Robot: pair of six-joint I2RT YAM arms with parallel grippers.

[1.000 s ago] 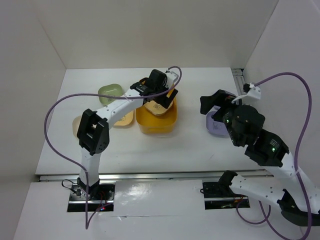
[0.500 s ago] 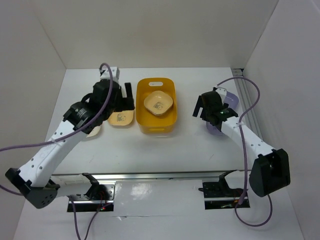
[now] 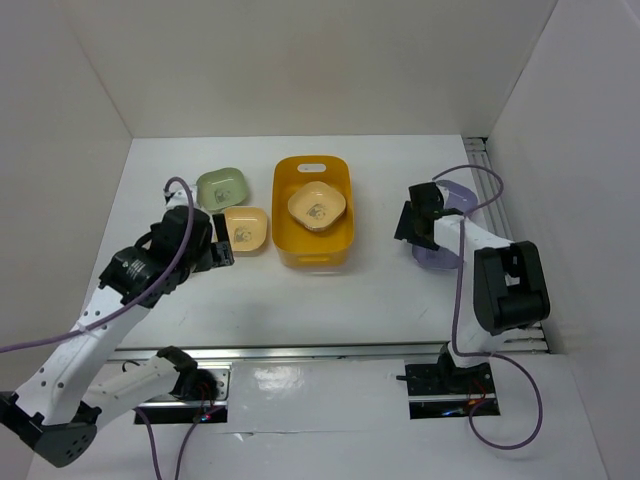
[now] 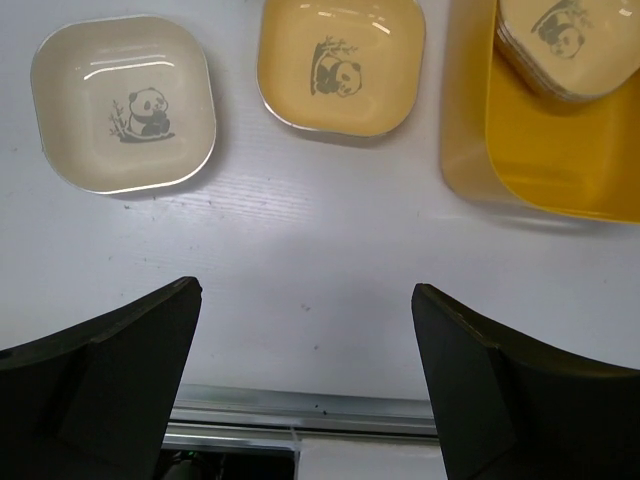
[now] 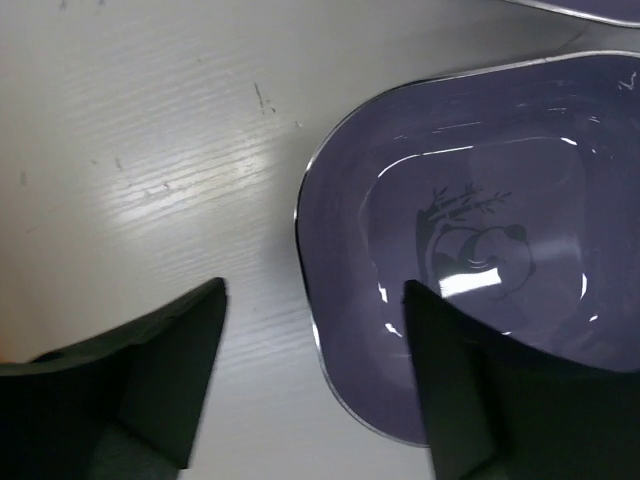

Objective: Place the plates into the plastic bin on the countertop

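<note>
The yellow-orange plastic bin point(image 3: 337, 243) stands mid-countertop with a cream plate point(image 3: 317, 207) inside it. Left of the bin lie a yellow plate point(image 3: 245, 229) and a green plate point(image 3: 222, 186). The left wrist view shows a cream plate point(image 4: 123, 103), the yellow plate point(image 4: 340, 65) and the bin point(image 4: 540, 160). My left gripper point(image 4: 305, 290) hovers open and empty, nearer than these plates. My right gripper point(image 5: 315, 290) is open astride the left rim of a lavender plate point(image 5: 470, 260), one finger over its inside and one over the countertop.
A second lavender plate point(image 3: 462, 197) lies just behind the first point(image 3: 440, 255), close to the right wall. A metal rail point(image 4: 300, 405) runs along the countertop's near edge. White walls close in the left, back and right sides.
My left arm has pulled back from over the bin to the near left, leaving a plate inside. My right gripper has come down onto the lavender plate's rim and its jaws have narrowed.
</note>
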